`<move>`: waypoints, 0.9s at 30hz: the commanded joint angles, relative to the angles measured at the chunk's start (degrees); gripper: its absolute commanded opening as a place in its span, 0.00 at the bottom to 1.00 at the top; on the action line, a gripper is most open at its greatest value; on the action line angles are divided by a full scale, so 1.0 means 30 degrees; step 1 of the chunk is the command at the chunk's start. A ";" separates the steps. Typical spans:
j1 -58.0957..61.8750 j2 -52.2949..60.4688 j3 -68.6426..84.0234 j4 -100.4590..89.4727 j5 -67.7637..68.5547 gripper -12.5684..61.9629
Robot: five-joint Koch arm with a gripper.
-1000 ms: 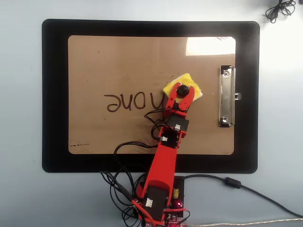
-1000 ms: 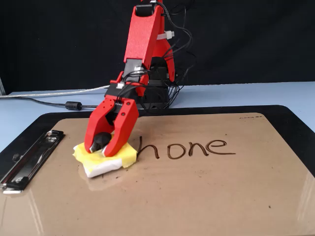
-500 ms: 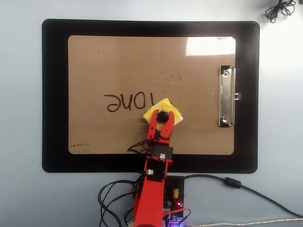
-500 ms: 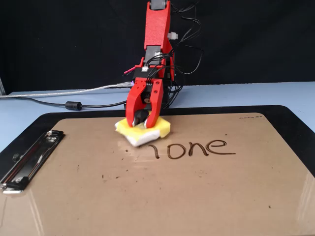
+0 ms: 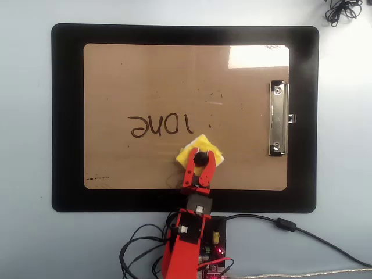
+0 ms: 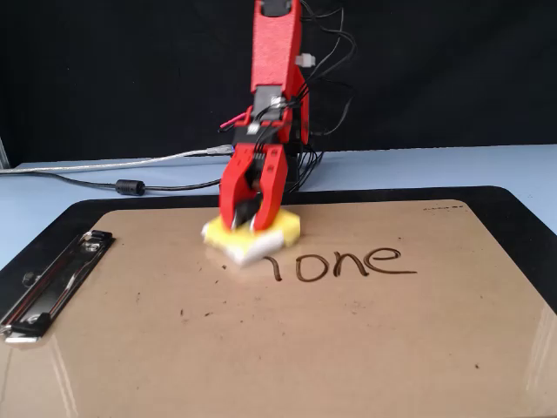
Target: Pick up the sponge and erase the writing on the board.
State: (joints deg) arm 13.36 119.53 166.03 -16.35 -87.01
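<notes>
My red gripper [image 5: 200, 158] [image 6: 247, 225] is shut on the black knob of the yellow sponge [image 5: 199, 147] [image 6: 252, 239], pressing it flat on the brown board [image 5: 145, 75] [image 6: 348, 348]. In the overhead view the sponge lies just below the right end of the writing [image 5: 160, 124], near the board's lower edge. In the fixed view the writing [image 6: 344, 262] reads "one" with a single stroke before it, and the sponge touches that stroke's left side. The board's silver clip [image 5: 278, 119] [image 6: 52, 279] is apart from the sponge.
The board lies on a black mat [image 5: 67, 116] [image 6: 522, 218] on a pale blue table. The arm's base and a tangle of cables [image 5: 145, 244] sit at the mat's near edge. A grey cable [image 6: 122, 185] runs off to one side. Small dark specks dot the board.
The gripper dragged the sponge from beside the clip back across the word's first letters, which are wiped away. In the last half second it pulled slightly further toward the arm's base.
</notes>
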 commanded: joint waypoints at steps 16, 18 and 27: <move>0.0146 -0.8848 -1.0957 0.5010 0.0879 0.06; 0.0117 -0.6797 -0.9023 0.5244 0.0967 0.06; -0.2578 -0.2959 -0.7119 0.6680 -0.0557 0.06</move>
State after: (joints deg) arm 8.17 112.76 148.18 3.43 -85.69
